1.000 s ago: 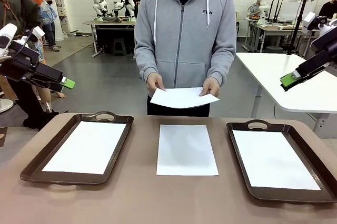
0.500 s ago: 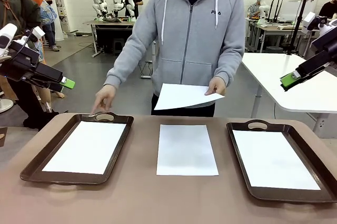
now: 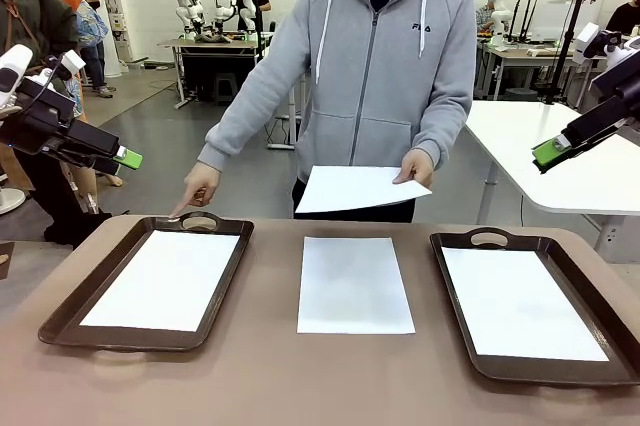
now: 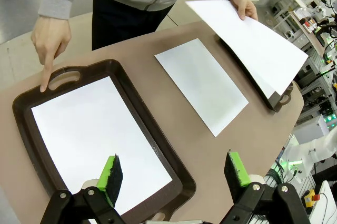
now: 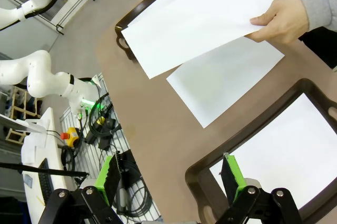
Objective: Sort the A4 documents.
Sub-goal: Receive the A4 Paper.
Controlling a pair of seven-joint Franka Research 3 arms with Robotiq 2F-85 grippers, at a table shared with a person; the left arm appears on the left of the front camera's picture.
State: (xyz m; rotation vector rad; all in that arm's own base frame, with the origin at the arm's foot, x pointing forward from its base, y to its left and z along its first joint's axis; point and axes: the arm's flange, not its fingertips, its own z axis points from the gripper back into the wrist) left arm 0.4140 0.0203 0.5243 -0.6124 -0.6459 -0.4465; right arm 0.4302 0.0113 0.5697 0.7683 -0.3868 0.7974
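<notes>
One A4 document [image 3: 355,283] lies flat on the table between two dark brown trays. Another sheet [image 3: 162,278] lies in the left tray [image 3: 70,311], and one [image 3: 520,303] in the right tray [image 3: 455,291]. The person holds a further sheet [image 3: 355,188] in one hand above the table's far edge. Their other hand [image 3: 196,188] points a finger at the left tray's far handle [image 4: 62,78]. My left gripper [image 3: 120,157] hangs open high at the left, above the left tray [image 4: 181,184]. Off to the right, my right gripper [image 3: 550,151] is raised and open, above the right tray [image 5: 202,169].
A white table [image 3: 545,146] stands behind on the right. Other people and workbenches are far back. The brown tabletop [image 3: 270,376] is bare in front of the trays.
The person let go of the held sheet with one hand and reached that hand to the left tray's far handle, pointing at it. Both arms stayed still.
</notes>
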